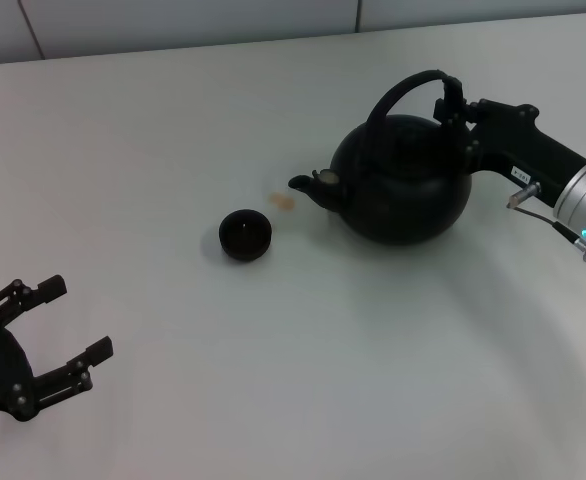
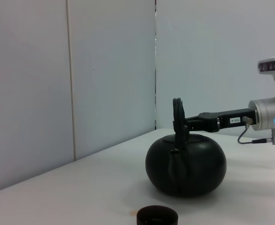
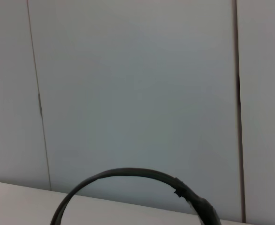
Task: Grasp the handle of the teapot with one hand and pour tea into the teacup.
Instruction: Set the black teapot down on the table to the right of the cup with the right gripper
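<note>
The black teapot (image 1: pixel 403 180) stands upright on the white table (image 1: pixel 273 380), its spout (image 1: pixel 308 187) pointing at the small black teacup (image 1: pixel 245 235). A small yellowish splash of tea (image 1: pixel 284 201) lies on the table between spout and cup. My right gripper (image 1: pixel 451 103) is shut on the right end of the arched handle (image 1: pixel 405 92). The left wrist view shows the teapot (image 2: pixel 187 164), the right gripper (image 2: pixel 179 124) at the handle and the cup's rim (image 2: pixel 157 215). The right wrist view shows only the handle's arc (image 3: pixel 128 174). My left gripper (image 1: pixel 77 318) is open and empty at the near left.
A pale panelled wall (image 1: pixel 173 25) runs along the table's far edge. The right arm (image 1: pixel 543 165) reaches in from the right side.
</note>
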Controlling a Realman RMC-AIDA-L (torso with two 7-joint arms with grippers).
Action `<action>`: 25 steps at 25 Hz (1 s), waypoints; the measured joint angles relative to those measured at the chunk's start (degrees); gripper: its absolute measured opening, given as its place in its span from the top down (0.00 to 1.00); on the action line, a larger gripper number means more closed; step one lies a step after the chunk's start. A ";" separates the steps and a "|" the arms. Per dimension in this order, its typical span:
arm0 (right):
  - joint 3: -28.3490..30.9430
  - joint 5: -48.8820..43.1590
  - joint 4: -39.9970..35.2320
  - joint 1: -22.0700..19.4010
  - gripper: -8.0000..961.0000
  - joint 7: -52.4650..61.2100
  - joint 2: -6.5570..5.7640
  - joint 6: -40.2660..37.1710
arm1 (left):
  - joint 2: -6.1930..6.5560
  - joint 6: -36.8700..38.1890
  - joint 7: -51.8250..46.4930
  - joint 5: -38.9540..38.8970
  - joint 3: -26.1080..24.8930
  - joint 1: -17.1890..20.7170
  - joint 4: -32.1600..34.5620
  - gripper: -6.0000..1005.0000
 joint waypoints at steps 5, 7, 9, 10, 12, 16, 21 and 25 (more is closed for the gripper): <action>0.20 0.17 0.36 -0.26 0.89 -0.61 0.07 -0.41 | 0.03 0.04 0.09 0.00 0.00 0.00 0.03 0.15; 0.22 0.20 0.39 -0.26 0.88 -0.16 0.02 -0.16 | 0.05 0.18 0.07 0.00 0.00 0.00 0.12 0.15; 0.22 0.21 0.41 -0.27 0.88 -0.06 0.00 -0.03 | 0.06 0.25 0.03 0.00 0.00 0.01 0.16 0.15; 0.22 0.21 0.44 -0.33 0.88 -0.05 0.00 -0.03 | 0.06 0.33 -0.03 0.00 0.00 0.04 0.20 0.15; 0.22 0.21 0.49 -0.72 0.88 -0.05 0.00 -0.49 | 0.07 0.48 -0.13 0.00 0.00 0.10 0.32 0.15; 0.21 0.29 0.32 -1.26 0.73 -0.06 0.00 -1.82 | 0.17 0.60 -0.10 0.00 0.00 0.28 0.29 0.15; 0.44 0.94 -0.11 -2.09 0.57 -0.13 0.00 -4.15 | 0.16 0.79 0.07 0.00 0.00 0.55 0.36 0.15; 0.65 0.96 -0.19 -2.87 0.45 -0.14 -0.09 -5.13 | 0.13 0.83 0.22 0.00 0.00 0.61 0.27 0.15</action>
